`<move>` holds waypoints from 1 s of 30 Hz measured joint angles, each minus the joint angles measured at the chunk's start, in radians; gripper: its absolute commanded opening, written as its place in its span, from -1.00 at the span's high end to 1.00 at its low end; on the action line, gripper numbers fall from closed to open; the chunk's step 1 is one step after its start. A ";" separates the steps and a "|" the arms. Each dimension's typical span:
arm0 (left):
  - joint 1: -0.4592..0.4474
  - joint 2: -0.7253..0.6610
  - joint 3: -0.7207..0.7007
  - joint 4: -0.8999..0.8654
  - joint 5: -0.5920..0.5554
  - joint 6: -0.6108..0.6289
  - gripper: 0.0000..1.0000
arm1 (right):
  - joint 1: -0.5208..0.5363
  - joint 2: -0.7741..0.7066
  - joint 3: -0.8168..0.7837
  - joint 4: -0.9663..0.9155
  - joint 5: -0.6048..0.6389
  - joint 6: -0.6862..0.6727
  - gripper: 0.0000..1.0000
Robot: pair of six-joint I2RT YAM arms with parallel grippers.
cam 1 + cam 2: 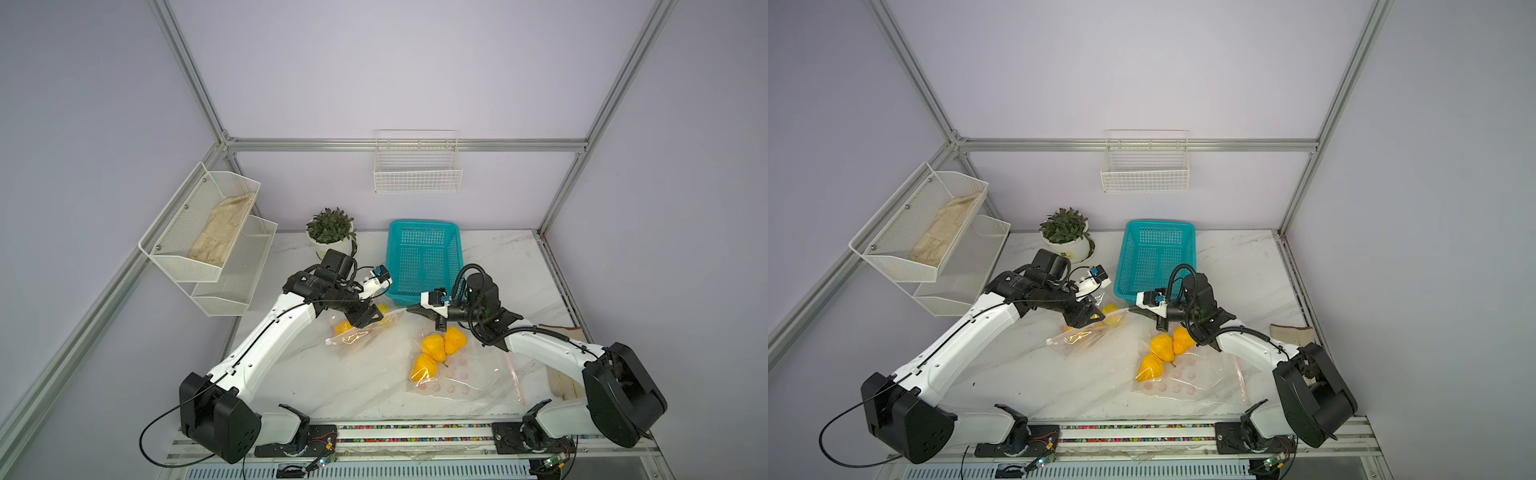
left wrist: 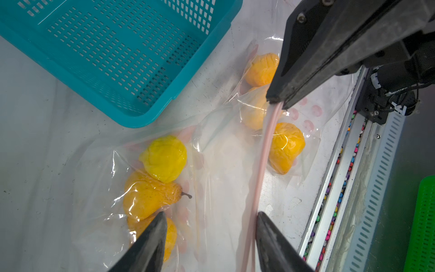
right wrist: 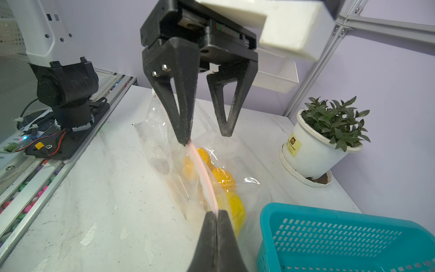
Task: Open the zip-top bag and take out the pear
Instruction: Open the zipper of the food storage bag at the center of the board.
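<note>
While the left gripper (image 3: 206, 137) hangs with jaws apart, one finger touching the pink zip strip (image 2: 263, 160), the zip-top bag (image 2: 211, 179) sags onto the table (image 1: 332, 395) beside the teal basket (image 2: 141, 120), the pear (image 2: 148, 195) inside; the right gripper (image 2: 275, 101) is clamped on the strip.

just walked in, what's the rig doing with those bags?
The right gripper is shut on the pink zip strip of a clear zip-top bag, holding that edge off the table. The left gripper is open with the strip between its jaws. The pear is inside with other yellow fruit. A second bag lies nearby.
</note>
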State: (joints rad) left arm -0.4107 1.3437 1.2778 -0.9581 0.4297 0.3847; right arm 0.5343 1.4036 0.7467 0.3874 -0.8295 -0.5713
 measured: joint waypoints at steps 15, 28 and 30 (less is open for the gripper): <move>0.022 -0.023 -0.002 -0.009 -0.002 0.001 -0.21 | 0.000 -0.047 -0.018 -0.038 0.013 -0.030 1.00; 0.022 -0.058 -0.027 -0.009 0.092 0.024 -0.19 | 0.000 -0.047 -0.018 -0.045 0.028 -0.036 1.00; 0.022 -0.059 -0.034 -0.012 0.096 0.027 -0.17 | 0.000 -0.047 -0.018 -0.045 0.029 -0.036 1.00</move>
State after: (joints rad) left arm -0.3885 1.2846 1.2434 -0.9699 0.5259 0.4122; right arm 0.5343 1.3567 0.7292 0.3424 -0.8005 -0.6071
